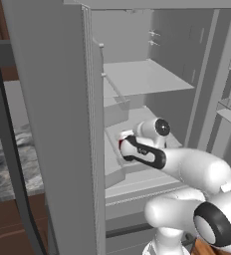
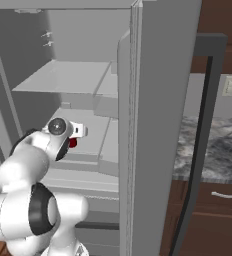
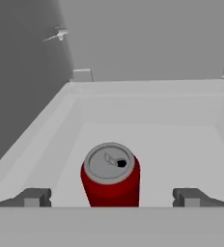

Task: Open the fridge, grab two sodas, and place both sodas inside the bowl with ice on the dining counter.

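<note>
Left base view: fridge [image 1: 57,99] stands open, arm reaching inside to a low shelf; red soda [image 1: 122,145] peeks out at nine o'clock of the wrist, just beside the door's inner edge.

Right base view: same red can [image 2: 73,143] at four o'clock of the wrist; open door wall close at three o'clock, limiting sideways swing.

Hand view: hand [image 3: 111,198] spread wide, holding nothing; fingertips [image 3: 33,198] flank the upright can at six o'clock. Best eased straight forward, centred, closing around mid-body. Bin walls rise at nine and three; open room ahead toward twelve.
</note>
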